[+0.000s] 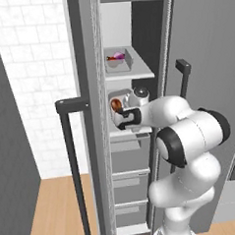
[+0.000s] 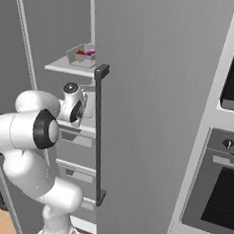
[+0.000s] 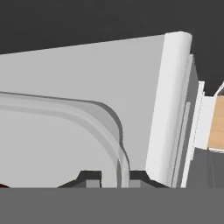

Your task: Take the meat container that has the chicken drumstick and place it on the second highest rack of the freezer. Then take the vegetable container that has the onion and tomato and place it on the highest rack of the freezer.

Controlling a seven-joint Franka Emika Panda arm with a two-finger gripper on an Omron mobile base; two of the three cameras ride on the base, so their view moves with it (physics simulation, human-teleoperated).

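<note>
The freezer (image 1: 88, 52) stands open. On its highest rack (image 1: 136, 73) sits the vegetable container (image 1: 120, 61) with the pink onion (image 1: 119, 55) and red tomato (image 1: 110, 58); it also shows as container (image 2: 82, 57) in the right base view. One shelf down, on the second highest rack (image 1: 140, 130), rests the meat container (image 1: 119, 97) with the brown chicken drumstick (image 1: 116, 105). My gripper (image 1: 119, 121) reaches into that shelf. In the hand view my gripper (image 3: 113, 179) is shut on the container's pale rim (image 3: 111, 127), one fingertip on each side, above the shelf board (image 3: 87, 74).
The left door (image 1: 93, 140) with its dark bar handle (image 1: 72, 161) stands open beside my arm. The right door (image 2: 155, 92) and its handle (image 2: 98, 132) hang close on the other side. Grey drawers (image 1: 129, 160) lie below. A black wall oven (image 2: 222, 190) is at the right.
</note>
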